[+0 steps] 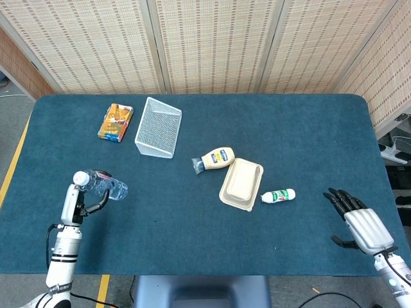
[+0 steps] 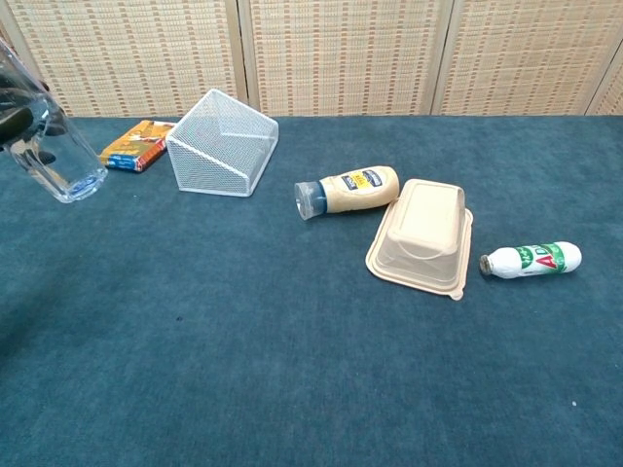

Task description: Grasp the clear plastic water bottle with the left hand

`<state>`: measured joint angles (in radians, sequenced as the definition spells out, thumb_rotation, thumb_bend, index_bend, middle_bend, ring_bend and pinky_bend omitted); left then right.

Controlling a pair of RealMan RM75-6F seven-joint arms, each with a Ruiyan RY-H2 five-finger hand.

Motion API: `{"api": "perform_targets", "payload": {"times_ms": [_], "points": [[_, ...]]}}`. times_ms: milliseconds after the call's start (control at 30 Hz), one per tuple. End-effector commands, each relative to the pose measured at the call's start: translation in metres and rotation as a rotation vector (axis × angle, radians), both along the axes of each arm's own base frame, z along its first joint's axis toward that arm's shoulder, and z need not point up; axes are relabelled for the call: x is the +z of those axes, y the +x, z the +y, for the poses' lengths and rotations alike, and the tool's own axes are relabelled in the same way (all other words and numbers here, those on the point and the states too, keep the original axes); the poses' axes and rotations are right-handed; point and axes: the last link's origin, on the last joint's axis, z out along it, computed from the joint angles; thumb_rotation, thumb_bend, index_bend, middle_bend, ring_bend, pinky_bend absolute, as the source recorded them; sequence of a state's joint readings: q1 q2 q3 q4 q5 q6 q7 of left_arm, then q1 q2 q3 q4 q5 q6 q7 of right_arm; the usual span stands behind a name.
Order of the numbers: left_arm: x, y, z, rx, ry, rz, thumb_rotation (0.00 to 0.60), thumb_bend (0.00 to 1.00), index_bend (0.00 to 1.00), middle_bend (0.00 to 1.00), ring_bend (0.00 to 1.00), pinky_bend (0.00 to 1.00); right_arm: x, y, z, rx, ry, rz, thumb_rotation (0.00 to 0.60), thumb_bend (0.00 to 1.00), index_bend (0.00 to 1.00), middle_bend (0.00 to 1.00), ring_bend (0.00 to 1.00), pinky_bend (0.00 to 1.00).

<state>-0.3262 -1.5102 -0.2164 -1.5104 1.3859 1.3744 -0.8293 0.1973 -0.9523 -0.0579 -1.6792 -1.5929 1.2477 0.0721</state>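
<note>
My left hand (image 1: 76,200) grips the clear plastic water bottle (image 1: 103,185) near the table's left front edge. The bottle is lifted off the cloth and tilted, its white cap toward the left and its base toward the right. In the chest view the bottle (image 2: 51,146) hangs at the far left with dark fingers across it. My right hand (image 1: 359,221) rests at the right front of the table with its fingers spread and nothing in it.
A white wire basket (image 1: 158,127) and an orange snack pack (image 1: 115,121) lie at the back left. A mayonnaise bottle (image 1: 216,158), a beige lidded food box (image 1: 242,183) and a small white bottle (image 1: 278,196) lie mid-table on the blue cloth (image 1: 205,244).
</note>
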Motion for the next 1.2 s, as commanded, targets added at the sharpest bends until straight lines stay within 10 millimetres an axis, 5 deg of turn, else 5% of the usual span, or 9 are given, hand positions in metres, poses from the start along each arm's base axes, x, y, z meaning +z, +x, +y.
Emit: {"api": "perform_targets", "payload": {"times_ms": [33, 167, 300, 400, 533, 833, 1067, 1200], "points": [[0.003, -0.028, 0.004, 0.059, 0.192, 0.688, 0.600, 0.57, 0.68, 0.66, 0.51, 0.48, 0.000, 0.000, 0.000, -0.002, 0.003, 0.005, 0.600, 0.12, 0.00, 0.00, 0.00, 0.18], [0.005, -0.039, 0.008, -0.022, 0.434, 1.158, 0.600, 0.57, 0.69, 0.68, 0.51, 0.48, 0.000, 0.000, 0.000, -0.003, 0.004, 0.003, 0.600, 0.12, 0.00, 0.00, 0.00, 0.18], [0.002, -0.041, 0.007, -0.069, 0.481, 1.213, 0.600, 0.58, 0.70, 0.68, 0.52, 0.49, -0.001, 0.000, 0.000, -0.005, 0.009, 0.009, 0.600, 0.12, 0.00, 0.00, 0.00, 0.18], [-0.003, -0.040, 0.005, -0.056, 0.432, 1.092, 0.600, 0.58, 0.70, 0.68, 0.52, 0.49, -0.002, 0.000, 0.001, -0.005, 0.010, 0.011, 0.600, 0.12, 0.00, 0.00, 0.00, 0.18], [-0.012, -0.029, 0.000, -0.025, 0.253, 0.691, 0.600, 0.58, 0.70, 0.69, 0.52, 0.49, -0.002, 0.000, 0.001, -0.006, 0.016, 0.012, 0.600, 0.12, 0.00, 0.00, 0.00, 0.18], [-0.006, -0.012, -0.004, 0.050, 0.067, 0.189, 0.600, 0.57, 0.70, 0.68, 0.52, 0.50, -0.001, -0.001, 0.001, -0.011, 0.014, 0.013, 0.600, 0.12, 0.00, 0.00, 0.00, 0.18], [-0.002, -0.015, 0.002, 0.091, 0.101, 0.266, 0.600, 0.57, 0.70, 0.68, 0.52, 0.50, -0.001, -0.001, 0.001, -0.014, 0.023, 0.015, 0.600, 0.12, 0.00, 0.00, 0.00, 0.18], [0.018, 0.000, 0.008, 0.058, 0.192, 0.243, 0.600, 0.59, 0.70, 0.68, 0.52, 0.50, -0.001, -0.001, 0.001, -0.016, 0.024, 0.014, 0.600, 0.12, 0.00, 0.00, 0.00, 0.18]]}}
